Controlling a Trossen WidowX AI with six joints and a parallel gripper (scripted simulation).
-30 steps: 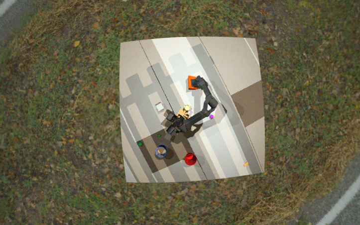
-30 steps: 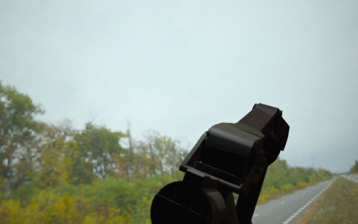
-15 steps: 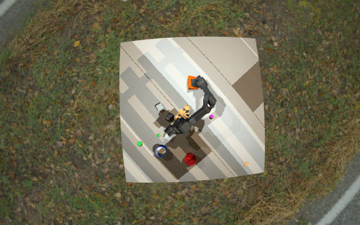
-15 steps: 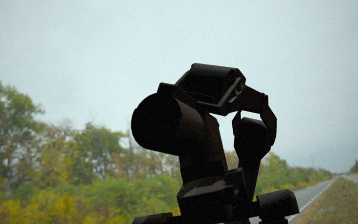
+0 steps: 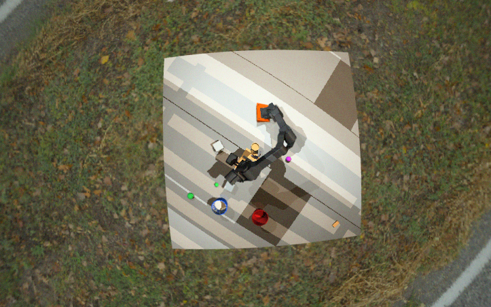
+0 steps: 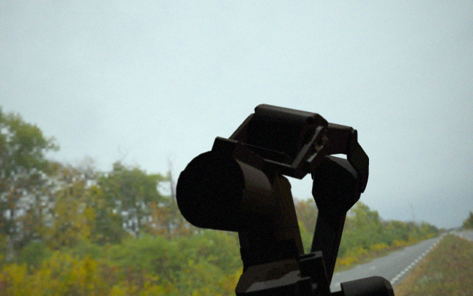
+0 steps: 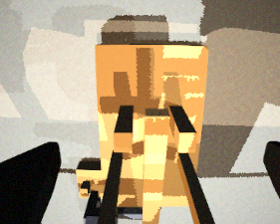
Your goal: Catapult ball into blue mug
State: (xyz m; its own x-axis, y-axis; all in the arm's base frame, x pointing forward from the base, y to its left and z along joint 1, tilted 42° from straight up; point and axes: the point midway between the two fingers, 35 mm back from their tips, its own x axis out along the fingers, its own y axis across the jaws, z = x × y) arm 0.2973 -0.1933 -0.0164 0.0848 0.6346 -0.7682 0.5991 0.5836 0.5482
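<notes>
The black parallel-jaw gripper (image 5: pixel 240 168) (image 7: pixel 164 152) has its jaws spread wide, with nothing pinched between them. In the wrist view, the orange-tan, blocky catapult (image 5: pixel 244 154) (image 7: pixel 151 79) lies between and beyond the jaws, its long axis running up the picture, roughly midway between the two fingers. Its paired uprights, topped in black, stand either side of a pale central bar.

In the top view, the catapult is partly hidden by the gripper, and its long axis slants from upper right to lower left. The round tan cup (image 5: pixel 255 147) marks the upper-right end, up and to the right of the jaws; the opposite end points lower left, toward the mug's side of the table, but whether it lines up exactly cannot be told.

The round blue mug (image 5: pixel 219 206) stands below and left of the jaws, with the red mug (image 5: pixel 259 217) below and right. A small green ball (image 5: pixel 216 184) and a larger green ball (image 5: pixel 190 195) lie lower left of the jaws; a magenta ball (image 5: pixel 288 159) lies to their right.
</notes>
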